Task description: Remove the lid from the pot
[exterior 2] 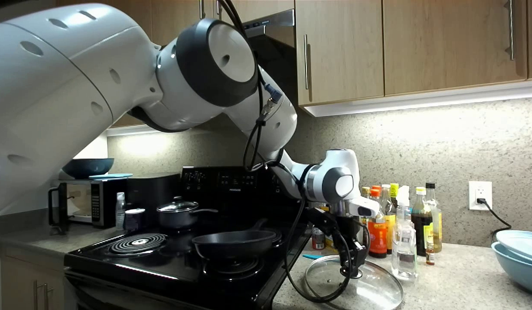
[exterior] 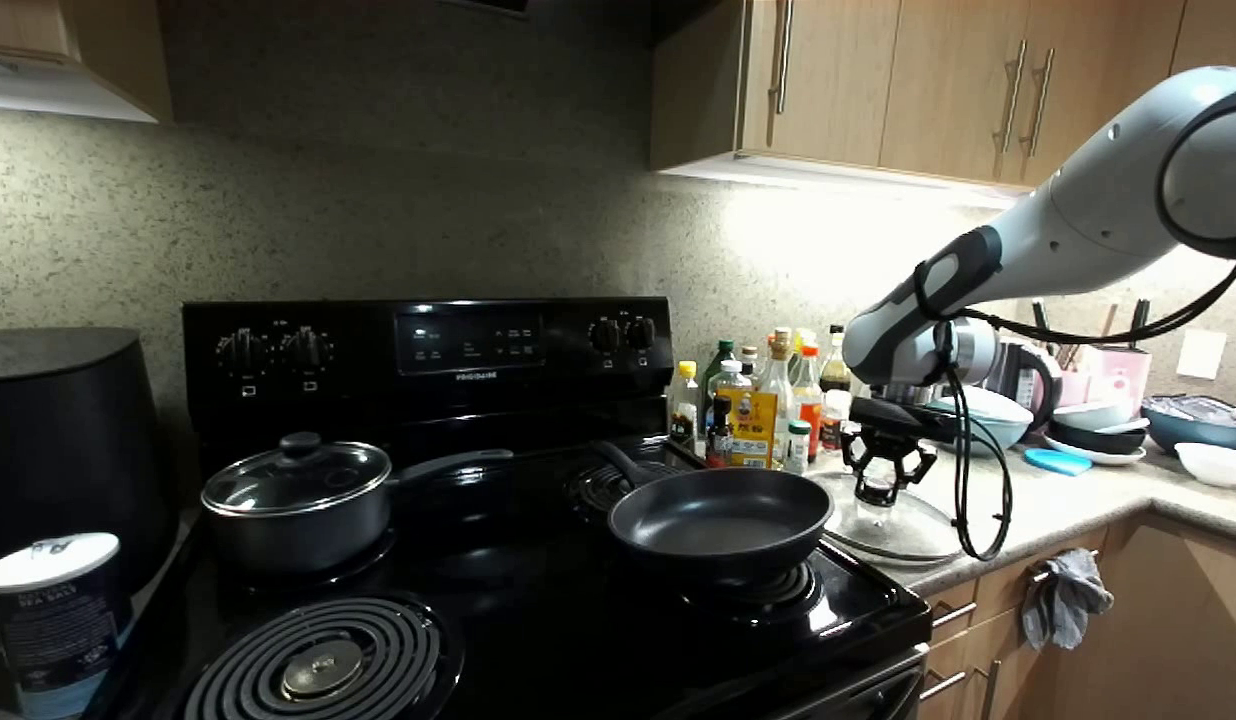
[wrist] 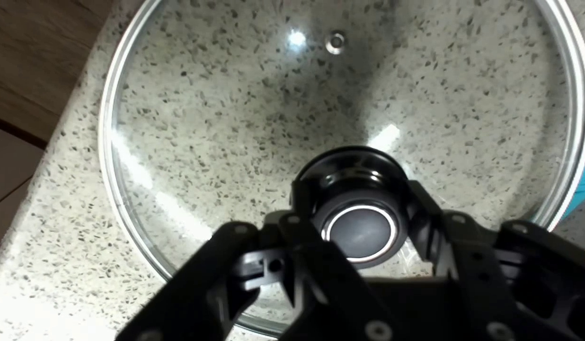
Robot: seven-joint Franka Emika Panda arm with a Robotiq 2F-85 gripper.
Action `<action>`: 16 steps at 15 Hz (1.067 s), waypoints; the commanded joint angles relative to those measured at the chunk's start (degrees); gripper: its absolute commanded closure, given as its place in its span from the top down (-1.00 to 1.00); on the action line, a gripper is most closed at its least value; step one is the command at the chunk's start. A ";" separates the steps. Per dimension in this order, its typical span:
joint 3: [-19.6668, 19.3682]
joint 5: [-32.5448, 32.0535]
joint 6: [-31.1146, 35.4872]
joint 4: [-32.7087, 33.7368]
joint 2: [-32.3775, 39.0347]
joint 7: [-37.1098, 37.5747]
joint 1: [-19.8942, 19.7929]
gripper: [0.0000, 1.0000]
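The clear glass lid (exterior: 903, 538) with a metal rim lies on the counter right of the stove; it also shows in an exterior view (exterior 2: 380, 290) and the wrist view (wrist: 254, 109). Its dark round knob (wrist: 361, 232) sits between my fingers. The pot, a dark wide frying pan (exterior: 723, 515), stands uncovered on the right front burner; it also shows in an exterior view (exterior 2: 236, 245). My gripper (wrist: 358, 203) is over the lid with a finger against each side of the knob, shut on it. It shows in both exterior views (exterior: 878, 490) (exterior 2: 353, 271).
A smaller pot with its own glass lid (exterior: 298, 505) stands on the left rear burner. Several sauce bottles (exterior: 778, 400) stand behind the lid. A spray bottle (exterior 2: 404, 241) is close to the lid's rim. Bowls (exterior: 988, 415) stand farther along the counter.
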 commanded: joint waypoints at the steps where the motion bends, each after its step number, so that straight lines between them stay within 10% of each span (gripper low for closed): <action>1: 0.21 -0.17 -2.58 2.05 0.88 0.97 -0.48 0.52; 5: 0.16 -0.06 -2.82 2.47 1.08 1.19 -0.53 0.98; 16: 0.53 -3.41 13.03 -16.74 -17.93 -2.53 5.68 1.00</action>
